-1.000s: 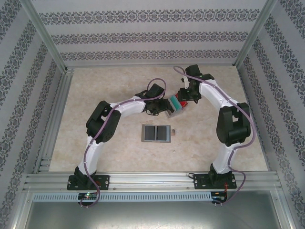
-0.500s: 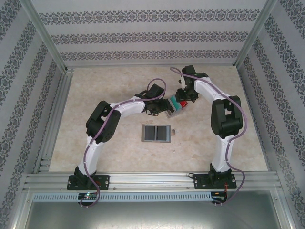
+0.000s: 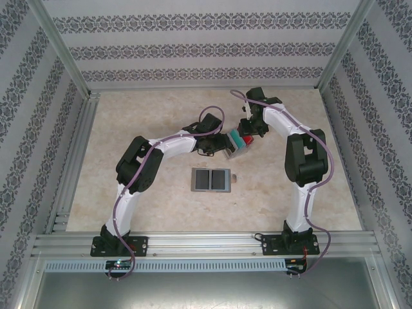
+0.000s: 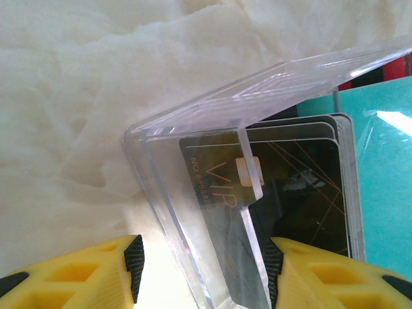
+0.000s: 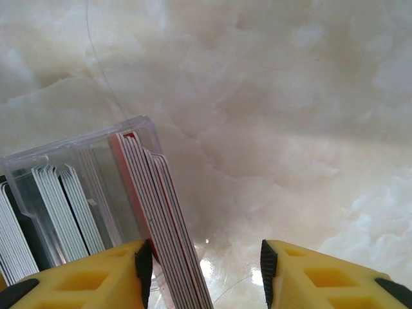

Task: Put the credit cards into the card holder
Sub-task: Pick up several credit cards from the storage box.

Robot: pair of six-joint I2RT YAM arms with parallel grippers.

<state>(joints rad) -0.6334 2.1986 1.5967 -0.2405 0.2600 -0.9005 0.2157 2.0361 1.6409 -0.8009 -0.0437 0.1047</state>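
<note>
The right fingers stand open. The edges of the red credit cards lie just against the inner pad of one finger, and the other finger has only bare table before it, so nothing is pinched yet. Over the last second that arm has folded its elbow in and brought its fingers down to the end of the clear box, where the red stack stands on edge. I take that as lining up for a pinch on the red cards, the first to come out.

The left fingers sit on either side of the box's other end, where black credit cards and a teal card show through the clear wall. That arm has not shifted. I cannot tell whether it truly clamps the box or merely flanks it.

Further out, toward the arm bases, the card holder lies opened flat on the table with its two panels up, well apart from both arms. No coloured card shows on it, so by my reckoning the loading has not begun.
</note>
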